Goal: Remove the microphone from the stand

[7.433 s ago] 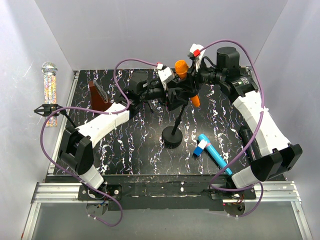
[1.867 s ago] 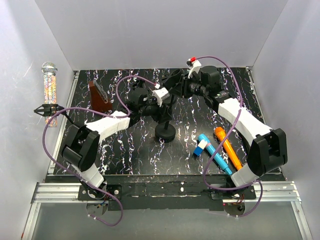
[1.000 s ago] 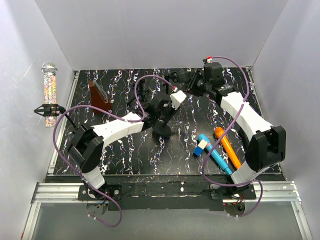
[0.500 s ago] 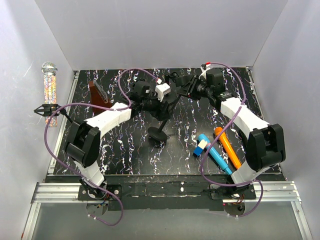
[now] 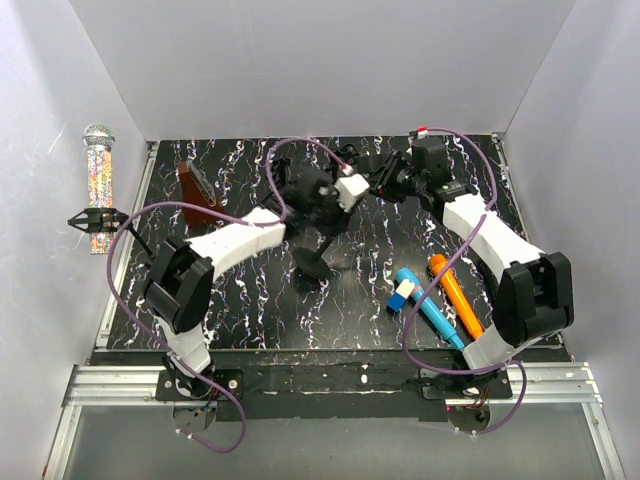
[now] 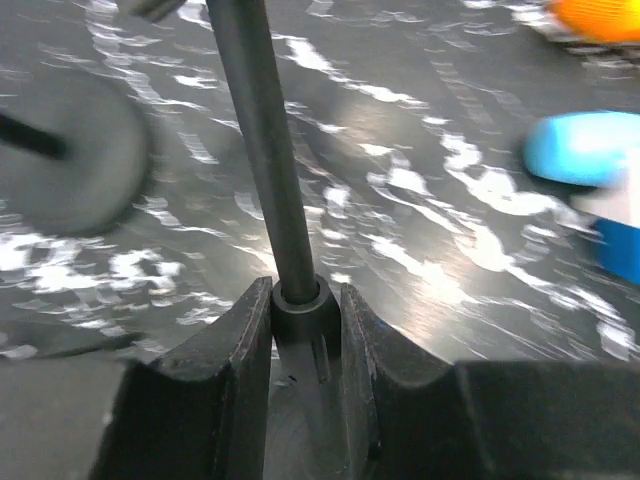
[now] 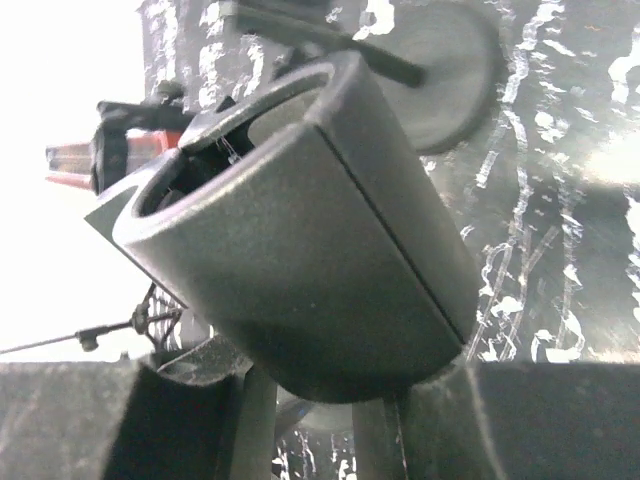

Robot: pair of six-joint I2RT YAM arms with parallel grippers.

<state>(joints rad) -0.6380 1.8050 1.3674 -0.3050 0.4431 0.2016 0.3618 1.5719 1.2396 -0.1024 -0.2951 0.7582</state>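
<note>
Microphone (image 5: 455,297), orange, off the stand (image 5: 313,266), flat near the worktop's (image 5: 260,310) right edge, just beside a blue microphone (image 5: 430,308). Stand tilted mid-worktop. Left gripper (image 6: 305,300) clenched on its pole (image 6: 262,150); right gripper (image 7: 320,400) grasping its clip (image 7: 300,230).

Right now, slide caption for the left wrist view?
Left gripper shut on the stand at its pole collar, marbled table behind, blue object blurred at right.
</note>
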